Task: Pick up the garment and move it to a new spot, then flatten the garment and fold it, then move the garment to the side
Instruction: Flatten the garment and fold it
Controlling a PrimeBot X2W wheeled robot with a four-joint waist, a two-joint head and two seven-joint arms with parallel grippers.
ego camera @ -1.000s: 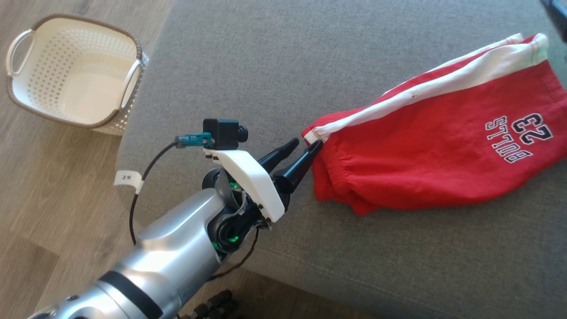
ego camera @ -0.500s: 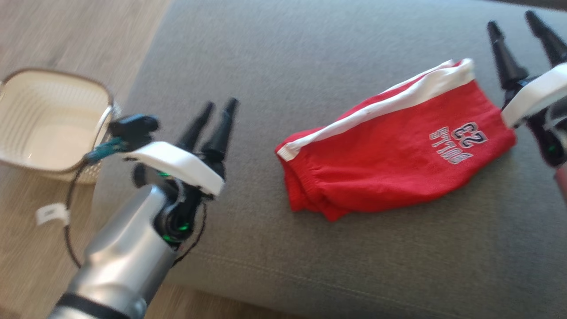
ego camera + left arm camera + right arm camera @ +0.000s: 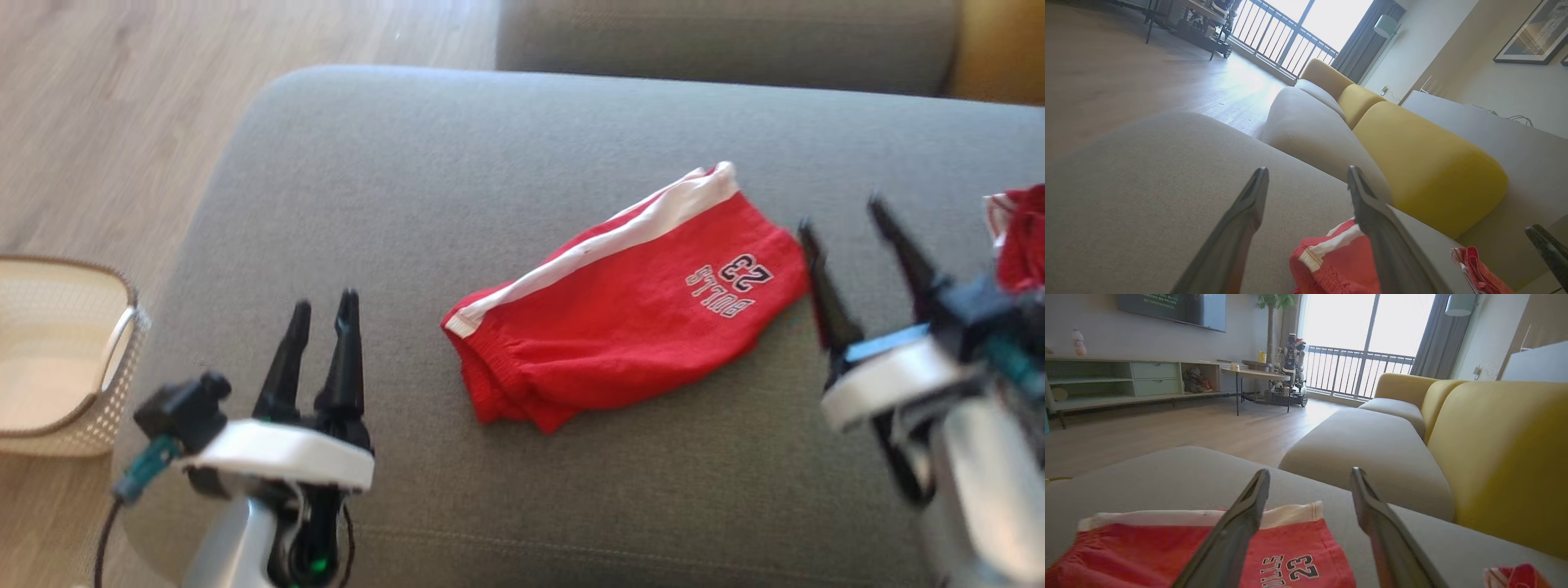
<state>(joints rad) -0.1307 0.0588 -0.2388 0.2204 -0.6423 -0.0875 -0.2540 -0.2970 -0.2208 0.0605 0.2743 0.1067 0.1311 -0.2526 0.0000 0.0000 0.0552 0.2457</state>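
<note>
The garment, a crumpled red-and-white heap, lies on the grey sofa at 3 o'clock in the head view, near the right end effector, fingers apart, empty. Red shorts at centre; left end effector, 7 o'clock, also spread w/ nothing held.

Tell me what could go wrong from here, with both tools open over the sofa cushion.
1. Wrong pick: the folded red shorts lie between the left tool and right tool, while the crumpled red-and-white garment sits at the head view's right edge, mostly cut off.
2. The right tool appears close beside that garment; a swing could snag it.
3. The shorts occupy the cushion's middle, so flattening there may catch them.
</note>
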